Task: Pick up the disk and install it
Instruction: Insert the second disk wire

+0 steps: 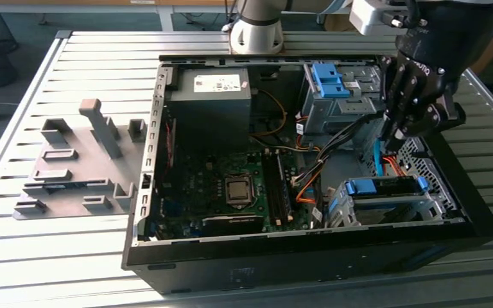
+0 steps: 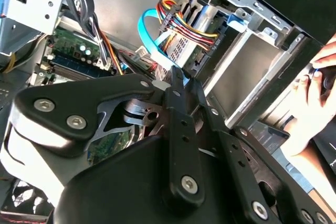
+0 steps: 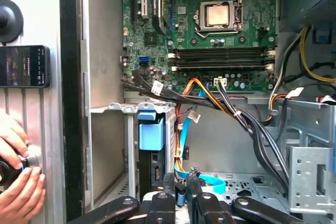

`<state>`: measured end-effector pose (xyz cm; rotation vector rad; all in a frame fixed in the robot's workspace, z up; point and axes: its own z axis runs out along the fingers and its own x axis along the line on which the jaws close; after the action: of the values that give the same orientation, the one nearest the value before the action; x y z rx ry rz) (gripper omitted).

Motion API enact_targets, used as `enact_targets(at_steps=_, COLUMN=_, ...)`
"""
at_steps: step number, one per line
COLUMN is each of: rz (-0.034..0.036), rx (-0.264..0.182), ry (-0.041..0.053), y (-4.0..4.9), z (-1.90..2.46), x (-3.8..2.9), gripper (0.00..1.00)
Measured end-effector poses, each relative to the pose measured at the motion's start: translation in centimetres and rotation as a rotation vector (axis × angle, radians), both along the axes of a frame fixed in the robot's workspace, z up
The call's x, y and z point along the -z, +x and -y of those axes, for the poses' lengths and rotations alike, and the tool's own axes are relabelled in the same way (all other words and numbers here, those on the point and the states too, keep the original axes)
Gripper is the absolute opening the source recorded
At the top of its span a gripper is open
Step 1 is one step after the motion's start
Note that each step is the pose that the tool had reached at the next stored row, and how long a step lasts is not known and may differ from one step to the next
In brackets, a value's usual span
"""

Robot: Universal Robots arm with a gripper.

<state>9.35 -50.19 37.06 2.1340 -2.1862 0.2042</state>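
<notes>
Slatted tabletop (image 1: 75, 256), open computer case (image 1: 315, 253). Disk (image 1: 385, 187) already seated in the case's drive cage. My jaws (image 1: 395, 136) above it: nearly closed, holding the blue cable.

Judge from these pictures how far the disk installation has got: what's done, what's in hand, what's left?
Done, it seems: the disk sits in the cage at the exterior view's right. In hand: the gripper hangs inside the case holding the blue cable, beside that cage. Left: I cannot tell whether the disk is fully seated or cabled.
</notes>
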Motion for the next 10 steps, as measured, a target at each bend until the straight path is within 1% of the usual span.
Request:
enact_targets(at_steps=3, rz=0.0, rx=0.0, ry=-0.0042, y=0.0, z=0.0, x=0.09, gripper=0.22)
enact_targets(at_steps=4, rz=0.0, rx=0.0, ry=-0.0043, y=0.0, z=0.0, x=0.09, gripper=0.16)
enact_targets(at_steps=10, rz=0.0, rx=0.0, ry=-0.005, y=0.0, z=0.0, x=0.1, gripper=0.16)
